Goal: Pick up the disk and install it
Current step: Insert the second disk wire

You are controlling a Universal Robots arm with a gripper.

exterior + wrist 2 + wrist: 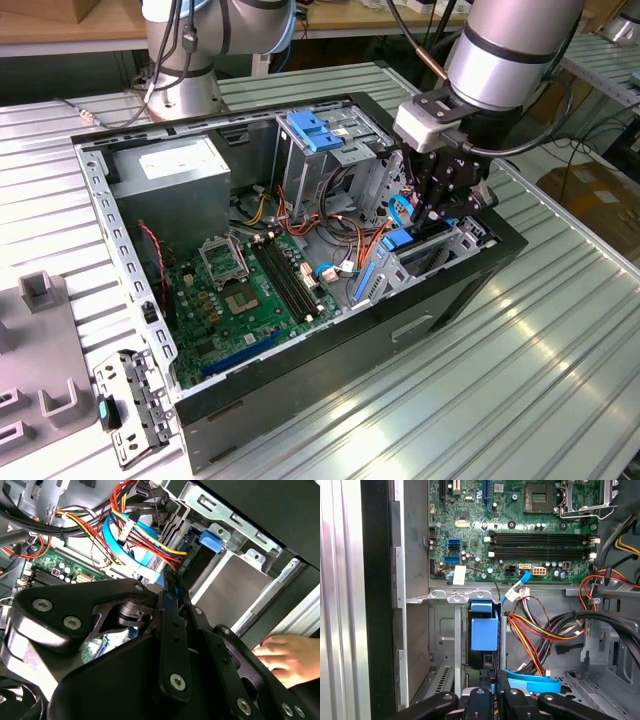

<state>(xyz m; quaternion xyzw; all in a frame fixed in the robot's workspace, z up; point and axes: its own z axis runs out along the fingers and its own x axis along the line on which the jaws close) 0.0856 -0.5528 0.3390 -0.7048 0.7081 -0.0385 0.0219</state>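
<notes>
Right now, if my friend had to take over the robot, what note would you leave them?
Gripper: down inside the computer case, fingers closed on the edge of the disk.
Disk: standing on edge in the metal drive bay, at the exterior view's right end of the case, beside the bundle of coloured cables.
Done: the disk is picked up and brought into the bay.
Left: it is not let go, and I cannot tell if it is fully seated.
Watch out: a person's hand rests by the outside of the case, close to the arm.
</notes>
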